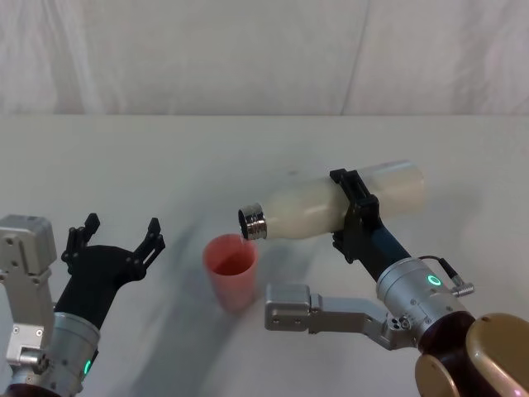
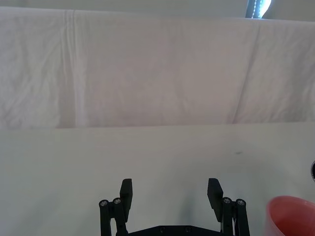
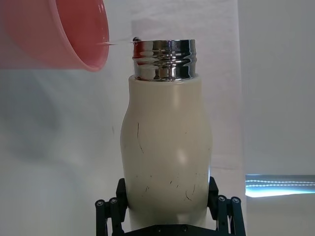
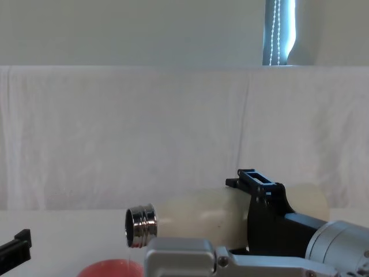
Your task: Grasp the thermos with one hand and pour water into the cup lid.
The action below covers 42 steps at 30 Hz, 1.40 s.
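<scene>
The cream-white thermos (image 1: pixel 331 207) lies nearly horizontal in the air, held around its body by my right gripper (image 1: pixel 355 211). Its chrome neck (image 1: pixel 252 223) points left and sits just over the rim of the pinkish-red cup lid (image 1: pixel 231 269), which stands upright on the table. In the chest view a thin thread of water drops from the neck (image 4: pixel 141 226) toward the cup lid (image 4: pixel 112 269). The right wrist view shows the thermos (image 3: pixel 167 147) between the black fingers and the cup lid (image 3: pixel 64 34) beside the neck. My left gripper (image 1: pixel 116 240) hovers open to the left of the cup lid.
A white cloth hangs as a backdrop (image 4: pixel 173 127) behind the table. Open table surface stretches beyond the thermos and between the two arms. A bright window strip (image 4: pixel 279 32) shows above the backdrop.
</scene>
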Each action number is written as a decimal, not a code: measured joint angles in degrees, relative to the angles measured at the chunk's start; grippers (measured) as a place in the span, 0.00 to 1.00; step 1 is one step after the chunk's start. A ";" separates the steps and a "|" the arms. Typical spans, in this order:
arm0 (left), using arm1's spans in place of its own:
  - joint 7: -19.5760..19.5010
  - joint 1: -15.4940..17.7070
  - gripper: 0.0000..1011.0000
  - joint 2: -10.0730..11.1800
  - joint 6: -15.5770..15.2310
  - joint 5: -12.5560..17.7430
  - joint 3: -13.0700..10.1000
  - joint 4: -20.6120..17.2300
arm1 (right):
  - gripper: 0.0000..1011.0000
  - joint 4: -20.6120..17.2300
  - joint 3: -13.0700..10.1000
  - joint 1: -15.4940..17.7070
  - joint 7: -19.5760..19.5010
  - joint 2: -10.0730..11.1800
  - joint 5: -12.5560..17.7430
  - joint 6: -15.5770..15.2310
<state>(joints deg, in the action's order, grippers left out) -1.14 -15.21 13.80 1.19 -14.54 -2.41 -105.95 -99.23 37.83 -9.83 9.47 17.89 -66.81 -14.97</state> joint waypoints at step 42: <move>0.00 0.00 0.99 0.00 0.00 0.00 0.00 0.00 | 0.95 -0.09 0.28 -0.81 0.82 0.44 -1.88 -0.49</move>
<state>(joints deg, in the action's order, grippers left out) -1.14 -15.21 13.81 1.19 -14.54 -2.41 -105.95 -99.32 38.11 -10.63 10.29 18.33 -68.69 -15.46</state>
